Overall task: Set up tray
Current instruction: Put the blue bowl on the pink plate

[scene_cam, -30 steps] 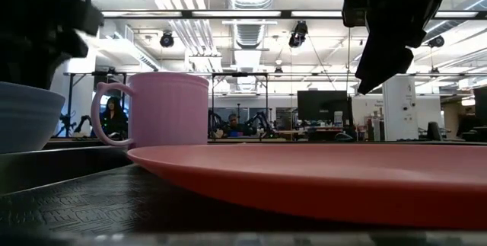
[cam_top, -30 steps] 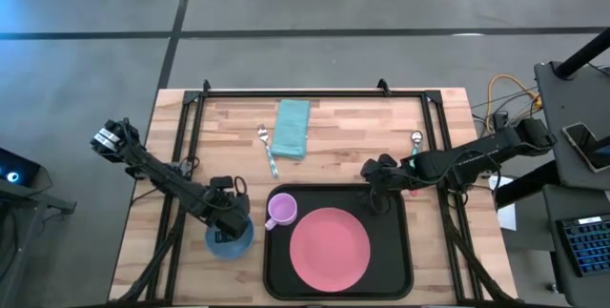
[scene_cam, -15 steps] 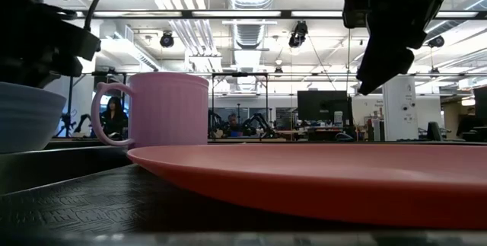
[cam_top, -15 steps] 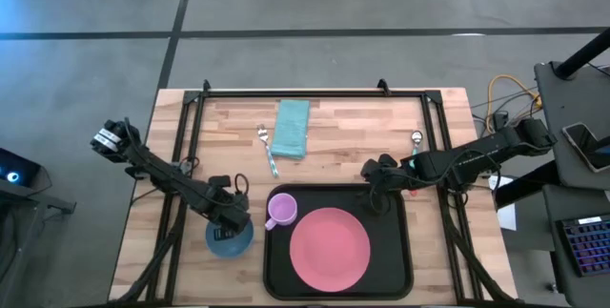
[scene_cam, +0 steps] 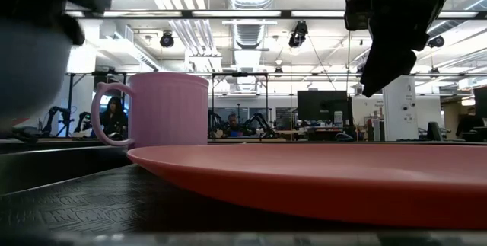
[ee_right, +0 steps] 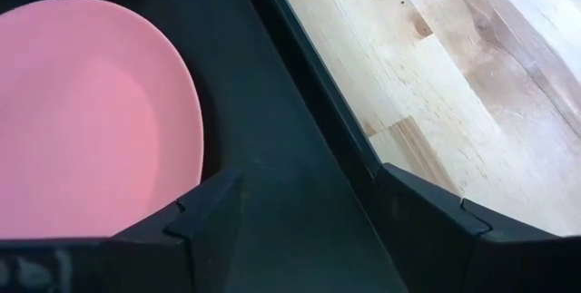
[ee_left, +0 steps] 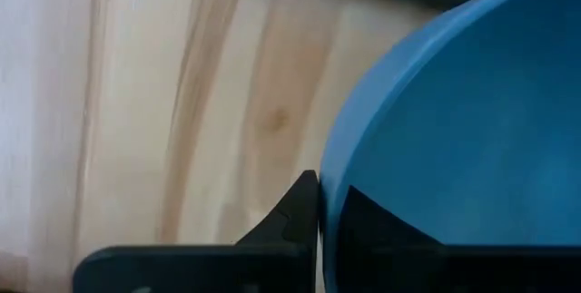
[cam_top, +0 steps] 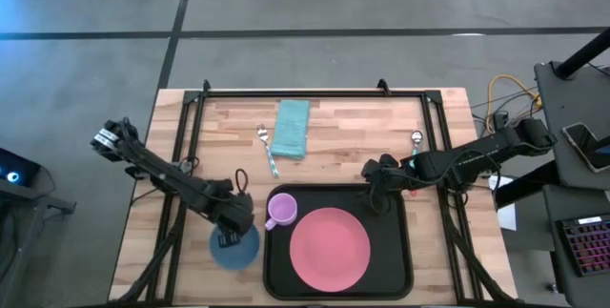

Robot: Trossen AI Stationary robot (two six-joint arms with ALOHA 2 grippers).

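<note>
A blue bowl (cam_top: 236, 249) hangs just left of the black tray (cam_top: 400, 251), with my left gripper (cam_top: 232, 218) shut on its rim; in the low view the bowl (scene_cam: 27, 63) is off the table. On the tray sit a pink plate (cam_top: 329, 248) and a purple mug (cam_top: 280, 211). My right gripper (cam_top: 376, 176) stands open above the tray's far right corner (ee_right: 272, 148), holding nothing. My left gripper pinches the bowl's rim (ee_left: 329, 193) on its far side, one finger (ee_left: 295, 216) outside the wall and the other (ee_left: 372, 225) inside the bowl. The fingers come from above, pointing down. The bowl hangs below them, lifted clear of the table.
On the far half of the table lie a teal napkin (cam_top: 293, 128), a fork (cam_top: 268, 152) beside it and a spoon (cam_top: 416, 137) near the right frame rail. Bare wood (cam_top: 200, 146) lies left of the tray.
My left gripper has taken hold of the bowl's rim and gone up and slightly toward the tray. The bowl, which stood on the table, is now lifted clear of it.
</note>
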